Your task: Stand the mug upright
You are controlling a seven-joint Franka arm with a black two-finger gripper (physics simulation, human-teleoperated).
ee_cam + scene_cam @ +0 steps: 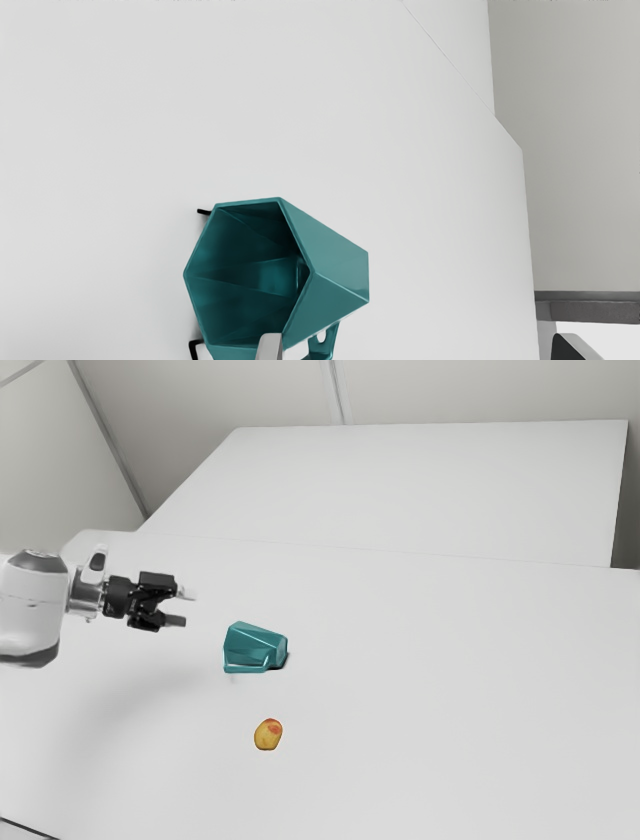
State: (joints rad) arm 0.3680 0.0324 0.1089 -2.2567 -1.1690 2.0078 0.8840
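Lying on its side: mug (255, 648) tipped over, apart from the gripper (185, 608)

The mug, teal and faceted, rests on the white table (440, 670), toward the exterior view's right from the gripper and well clear of the fingertips. Its wide mouth (245, 275) faces the gripper's side; its narrower base end points away toward the exterior view's right. The gripper is spread, with a gap between its two fingers and nothing pinched. In the wrist view, one fingertip overlaps the mug's rim in the line of sight, while the exterior view confirms separation.

The exterior view records the arm (30, 610) and a yellow-orange fruit (268, 735) near the mug, apart from it. The wrist view records the hollow interior, part of the handle (322, 347) with an opening through it, and thin black marks (203, 212) beside the rim, nature undetermined.
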